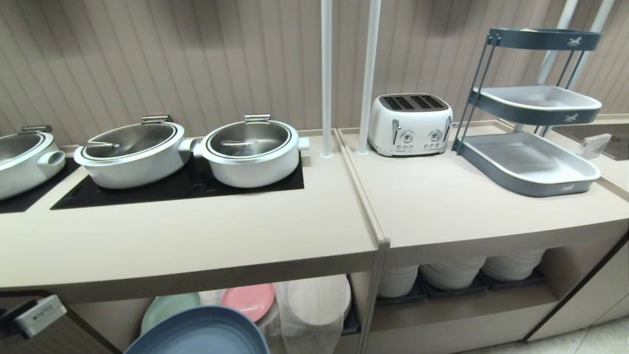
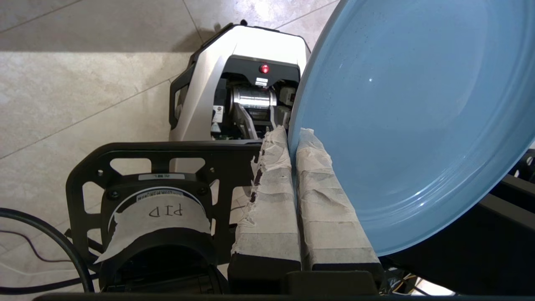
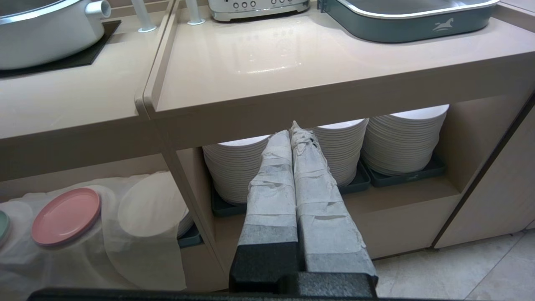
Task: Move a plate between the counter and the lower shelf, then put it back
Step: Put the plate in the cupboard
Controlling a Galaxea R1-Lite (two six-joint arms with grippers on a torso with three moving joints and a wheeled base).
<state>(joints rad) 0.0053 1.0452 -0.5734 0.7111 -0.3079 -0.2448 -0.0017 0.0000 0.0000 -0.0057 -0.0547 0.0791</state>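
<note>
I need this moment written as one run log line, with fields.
left hand: shut on plate rim | plate: off counter, before lower shelf | right hand: shut, empty, parked

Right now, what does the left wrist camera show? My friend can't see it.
The left gripper pinches the rim of a light blue plate, held tilted above a tiled floor. Behind it sits the robot's base with a red light.

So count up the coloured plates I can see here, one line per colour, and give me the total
Light blue plate: 1, held in the left gripper
Mint green plate: 1, on the lower shelf
Pink plate: 1, on the lower shelf
Total: 3
</note>
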